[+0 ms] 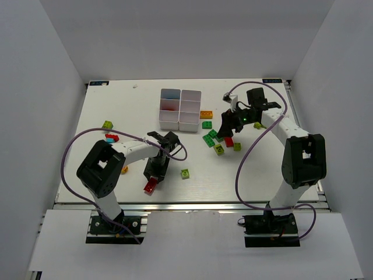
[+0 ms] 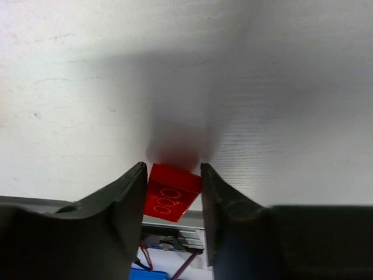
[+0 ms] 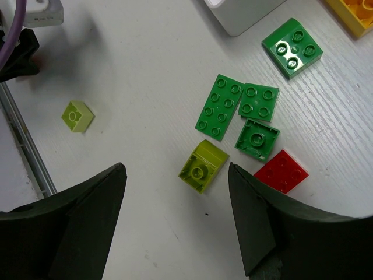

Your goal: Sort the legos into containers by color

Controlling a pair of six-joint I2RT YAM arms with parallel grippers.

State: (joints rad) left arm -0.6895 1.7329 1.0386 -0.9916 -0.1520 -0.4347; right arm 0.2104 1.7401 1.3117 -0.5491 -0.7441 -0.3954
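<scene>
My left gripper (image 1: pixel 152 182) points down by the near table edge, shut on a red lego (image 1: pixel 150 187). In the left wrist view that red lego (image 2: pixel 173 192) sits tilted between both fingers, just above the table. The right gripper (image 1: pixel 231 126) hangs open over a cluster of legos, holding nothing. Below it lie a lime brick (image 3: pixel 203 166), several green bricks (image 3: pixel 219 107) and a red one (image 3: pixel 281 171). The white containers (image 1: pixel 180 109) stand at the back centre; one compartment shows something red.
Loose legos lie about: lime (image 1: pixel 107 125), red (image 1: pixel 112 138) and light blue (image 1: pixel 109 142) at the left, lime (image 1: pixel 185 173) in the middle, orange (image 1: pixel 206 114) and green (image 1: pixel 207 125) beside the tray. The table's metal rail (image 2: pixel 175 224) lies close to the left fingers.
</scene>
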